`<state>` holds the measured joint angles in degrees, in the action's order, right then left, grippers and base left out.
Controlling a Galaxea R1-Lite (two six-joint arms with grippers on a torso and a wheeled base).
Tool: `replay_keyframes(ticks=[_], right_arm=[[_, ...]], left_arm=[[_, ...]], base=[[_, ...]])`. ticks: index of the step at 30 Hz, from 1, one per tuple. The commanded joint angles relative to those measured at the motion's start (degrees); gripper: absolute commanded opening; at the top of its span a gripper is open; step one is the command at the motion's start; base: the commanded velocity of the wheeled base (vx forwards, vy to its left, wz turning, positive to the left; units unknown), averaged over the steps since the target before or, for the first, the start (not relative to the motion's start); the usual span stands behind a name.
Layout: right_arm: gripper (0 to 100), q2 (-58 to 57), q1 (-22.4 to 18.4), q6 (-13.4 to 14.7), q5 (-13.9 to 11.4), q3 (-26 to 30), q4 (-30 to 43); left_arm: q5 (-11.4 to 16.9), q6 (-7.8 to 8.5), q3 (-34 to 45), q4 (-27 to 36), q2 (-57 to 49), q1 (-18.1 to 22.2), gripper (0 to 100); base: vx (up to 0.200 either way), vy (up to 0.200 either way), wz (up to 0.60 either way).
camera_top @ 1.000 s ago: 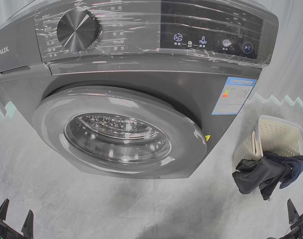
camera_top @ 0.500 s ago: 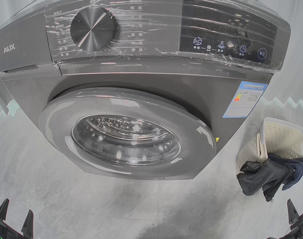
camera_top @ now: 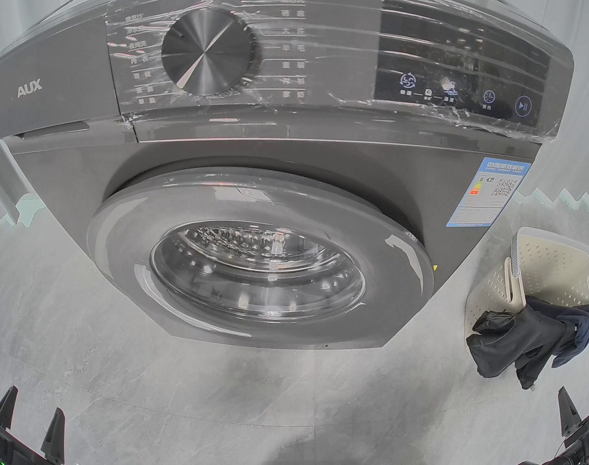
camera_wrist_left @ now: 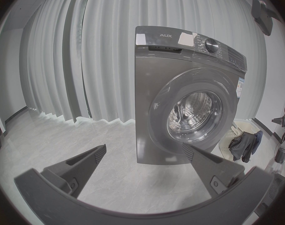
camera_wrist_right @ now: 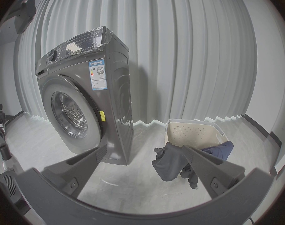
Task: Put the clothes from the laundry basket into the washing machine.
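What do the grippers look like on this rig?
The left gripper and right gripper match: matte dark grey, each with two wedge-shaped fingers tapering to points, fine ribbed pads near the tips and a screw hole near each base. A curved dark bar spans below them in the wrist views.

The grey front-loading washing machine [camera_top: 346,163] stands on the floor, its round glass door [camera_top: 259,269] shut. Near it, to its right, sits the cream perforated laundry basket [camera_top: 559,263] — dark clothes [camera_top: 520,340] draped over its near rim, hanging partly outside
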<state>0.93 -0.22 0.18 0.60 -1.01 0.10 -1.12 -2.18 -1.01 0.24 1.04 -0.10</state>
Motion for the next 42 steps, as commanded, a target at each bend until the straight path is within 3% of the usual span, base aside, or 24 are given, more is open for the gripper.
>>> replay_keyframes(ticks=[1,14,23,42], right_arm=[[100,-0.05,0.04,-0.01,0.02,0.92,-0.01],[100,-0.05,-0.04,-0.01,0.02,0.92,-0.01],[100,-0.05,-0.04,-0.01,0.02,0.92,-0.01],[100,-0.05,-0.13,-0.36,0.11,0.92,-0.10]], left_arm=[[-0.02,-0.02,0.92,0.02,-0.77,0.01,100],[-0.02,-0.19,0.92,0.02,-0.77,0.01,100],[-0.02,-0.19,0.92,0.02,-0.77,0.01,100],[-0.02,-0.19,0.92,0.02,-0.86,0.01,100]], base=[[0.000,0.000,0.00],[0.000,0.000,0.00],[0.000,0.200,0.00],[0.000,0.000,0.00]])
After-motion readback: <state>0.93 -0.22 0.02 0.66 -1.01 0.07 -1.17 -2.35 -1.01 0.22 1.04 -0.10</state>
